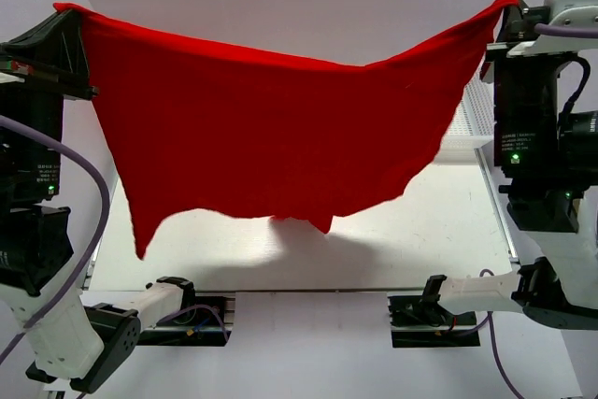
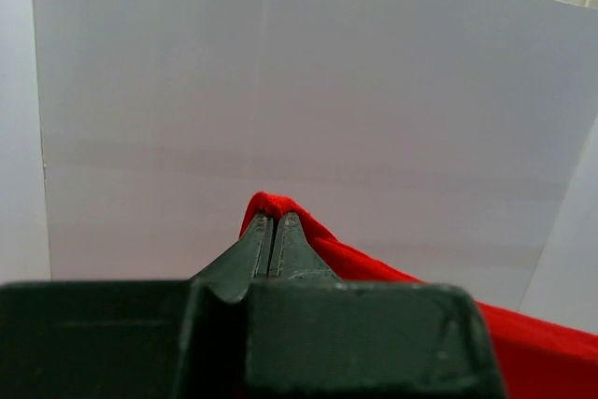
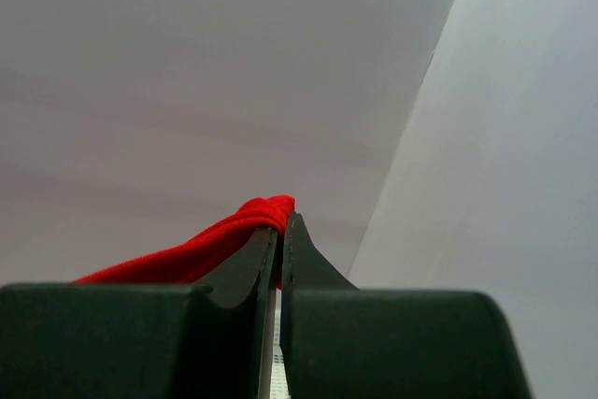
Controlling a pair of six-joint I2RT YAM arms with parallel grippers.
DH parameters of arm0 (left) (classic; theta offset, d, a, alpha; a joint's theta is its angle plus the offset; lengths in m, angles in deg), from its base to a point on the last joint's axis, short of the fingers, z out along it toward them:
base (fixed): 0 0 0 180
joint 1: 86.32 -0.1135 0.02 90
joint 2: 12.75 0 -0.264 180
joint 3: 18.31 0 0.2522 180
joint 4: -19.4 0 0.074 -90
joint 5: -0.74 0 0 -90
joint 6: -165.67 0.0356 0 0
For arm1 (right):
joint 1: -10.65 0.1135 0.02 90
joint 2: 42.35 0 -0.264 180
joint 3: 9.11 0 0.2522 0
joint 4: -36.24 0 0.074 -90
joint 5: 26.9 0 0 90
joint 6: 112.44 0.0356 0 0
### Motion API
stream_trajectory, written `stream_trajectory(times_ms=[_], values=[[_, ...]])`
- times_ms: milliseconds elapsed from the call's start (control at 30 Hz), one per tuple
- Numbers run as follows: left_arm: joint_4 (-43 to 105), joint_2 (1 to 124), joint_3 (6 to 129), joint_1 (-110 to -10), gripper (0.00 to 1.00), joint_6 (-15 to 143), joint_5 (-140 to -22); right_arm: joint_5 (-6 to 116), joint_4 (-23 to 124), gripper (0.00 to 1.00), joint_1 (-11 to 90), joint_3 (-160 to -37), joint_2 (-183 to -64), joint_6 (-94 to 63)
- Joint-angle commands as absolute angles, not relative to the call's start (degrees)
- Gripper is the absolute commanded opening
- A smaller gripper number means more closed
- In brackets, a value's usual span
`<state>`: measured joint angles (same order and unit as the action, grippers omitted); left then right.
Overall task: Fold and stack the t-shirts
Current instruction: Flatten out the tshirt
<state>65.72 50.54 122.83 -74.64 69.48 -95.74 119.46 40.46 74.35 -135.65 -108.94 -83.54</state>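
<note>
Hanging t-shirt (image 1: 271,128), corners clenched by left end effector (image 2: 274,223) and right end effector (image 3: 280,220), basket (image 1: 472,123) contents hidden

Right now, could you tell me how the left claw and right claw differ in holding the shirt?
In the wrist views, the shirt trails rightward from the left claw but leftward from the right claw. Under the left claw the shirt hangs lowest; toward the right claw its edge slants up. Both are shut on the shirt, stretched between them.
</note>
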Motion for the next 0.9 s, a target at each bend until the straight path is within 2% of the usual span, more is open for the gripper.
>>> stream_trajectory(times_ms=[0, 133, 267, 400, 533, 733, 833, 867], values=[[64.1, 48.3, 123.1, -75.2, 0.0, 70.3, -93.4, 120.8, 42.2, 0.0, 73.9, -140.5, -103.1, -79.3], [64.1, 48.3, 122.5, -75.2, 0.0, 70.9, -91.0, 121.8, 47.1, 0.0, 73.8, -137.5, -99.8, -73.9], [64.7, 47.7, 119.8, -75.2, 0.0, 70.4, -90.3, 127.9, 42.9, 0.0, 73.8, -131.4, -100.2, -78.3], [64.2, 45.4, 116.0, -75.2, 0.0, 69.3, -89.8, 131.0, 42.0, 0.0, 73.8, -133.1, -102.4, -78.4], [63.5, 44.8, 116.0, -75.2, 0.0, 71.3, -91.4, 129.4, 42.2, 0.0, 73.8, -138.2, -103.1, -79.0], [62.7, 45.3, 117.4, -75.2, 0.0, 71.9, -89.8, 122.8, 41.9, 0.0, 73.7, -139.6, -104.0, -79.8], [63.3, 47.5, 116.1, -75.2, 0.0, 71.9, -91.1, 124.0, 35.0, 0.0, 73.8, -134.6, -105.8, -86.5], [63.3, 47.5, 115.3, -75.2, 0.0, 72.4, -91.6, 124.3, 27.8, 0.0, 73.9, -131.7, -106.5, -91.6]])
